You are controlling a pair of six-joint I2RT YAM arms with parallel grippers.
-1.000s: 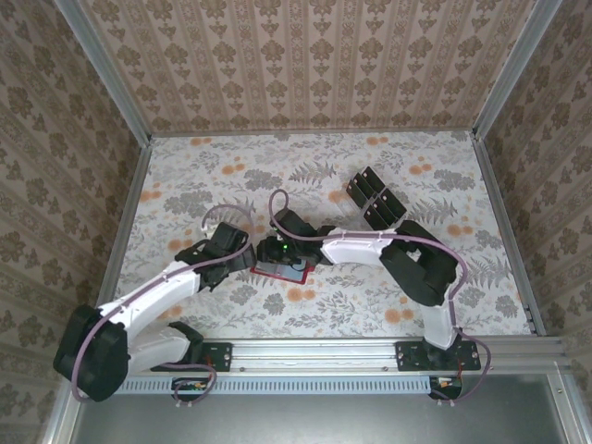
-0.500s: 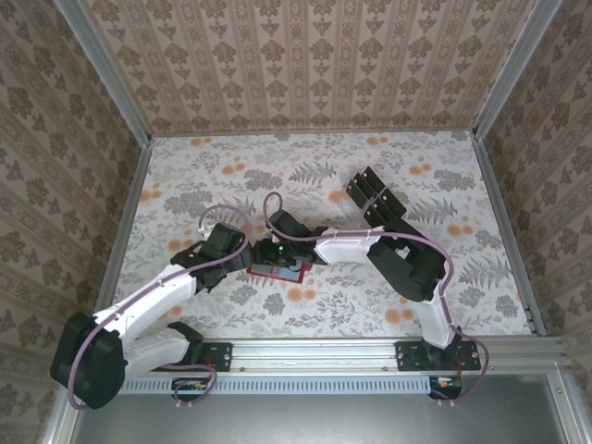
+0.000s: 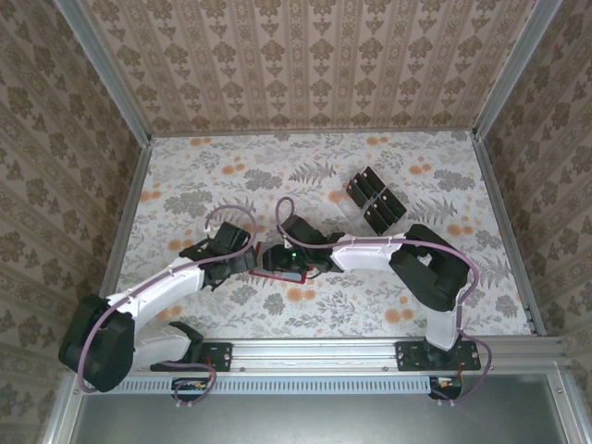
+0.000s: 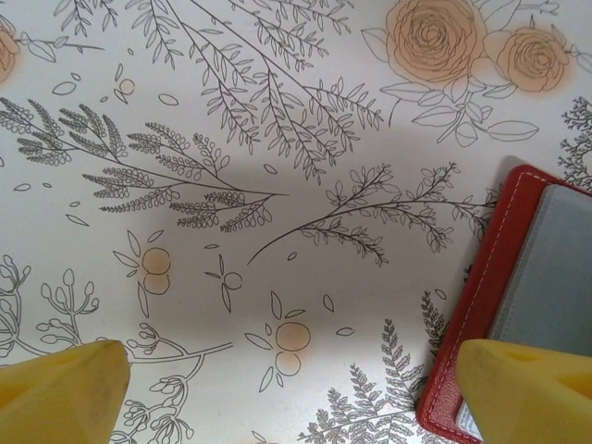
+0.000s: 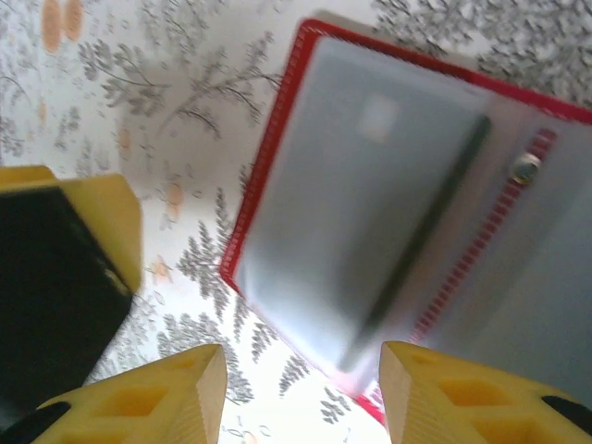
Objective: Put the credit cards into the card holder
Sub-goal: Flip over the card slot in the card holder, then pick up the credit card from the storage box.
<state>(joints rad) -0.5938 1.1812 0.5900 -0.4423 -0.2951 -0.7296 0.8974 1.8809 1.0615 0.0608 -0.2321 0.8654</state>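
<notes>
Red card holder (image 5: 370, 213) lies open on the floral table (image 4: 231, 139), at four o'clock from the left gripper (image 4: 291, 370), whose jaws gape wide and empty; right gripper (image 5: 301, 370) hangs above it, fingers partly apart, gripping nothing

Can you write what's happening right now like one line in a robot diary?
left gripper: open, at wallet edge | right gripper: open, above wallet | wallet: open, flat on table | cards: back right, apart
</notes>
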